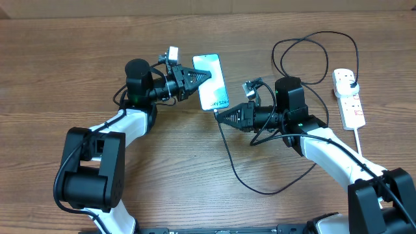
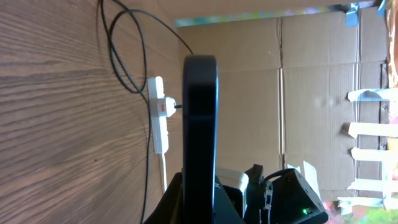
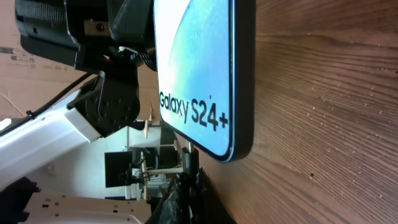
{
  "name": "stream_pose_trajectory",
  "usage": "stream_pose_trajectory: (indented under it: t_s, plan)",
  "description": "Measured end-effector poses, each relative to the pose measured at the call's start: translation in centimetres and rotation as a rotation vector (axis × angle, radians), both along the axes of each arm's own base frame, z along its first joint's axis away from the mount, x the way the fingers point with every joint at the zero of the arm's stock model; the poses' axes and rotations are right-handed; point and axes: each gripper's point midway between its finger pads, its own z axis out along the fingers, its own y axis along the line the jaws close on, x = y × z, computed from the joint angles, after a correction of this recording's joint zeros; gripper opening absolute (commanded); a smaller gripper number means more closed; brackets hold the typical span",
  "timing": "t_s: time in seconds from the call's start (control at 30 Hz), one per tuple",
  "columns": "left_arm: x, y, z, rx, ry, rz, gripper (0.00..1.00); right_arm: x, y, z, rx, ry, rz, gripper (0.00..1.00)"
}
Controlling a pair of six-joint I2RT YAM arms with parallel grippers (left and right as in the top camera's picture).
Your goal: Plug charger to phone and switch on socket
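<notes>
Plugging charger (image 1: 225, 148) into phone (image 1: 214, 71).
Left fingers (image 1: 193, 78) are clamping the phone steady; right fingers (image 1: 233, 117), closed on the tip (image 3: 188, 154), are seemingly seating it.

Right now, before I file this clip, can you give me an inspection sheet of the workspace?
Surface: wooden table, no spills seen.
Job's things: phone screen up; charger tip at its bottom edge, seating cannot be told; power strip at the right with a white plug in it, switch position too small to tell.
Clutter: nothing seen.
Grippers: left gripper shut on the phone's long side; right gripper shut on the charger near its tip.
Cables: the charger's black lead loops across the table; white cord leaves the power strip.
Surroundings: cardboard wall.
</notes>
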Motion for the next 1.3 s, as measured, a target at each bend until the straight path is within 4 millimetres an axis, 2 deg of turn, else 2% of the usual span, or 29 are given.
stream_pose_trajectory:
  t_s: [1.17,1.3]
  plan:
    - [0.5,0.9,0.3,-0.003,-0.007,0.016,0.05,1.1,-0.2,-0.1,-0.013,0.003,-0.066,0.04]
    - [0.6,1.0,0.3,-0.002,-0.007,0.02,0.04,0.8,0.3,-0.2,-0.019,-0.001,-0.057,0.04]
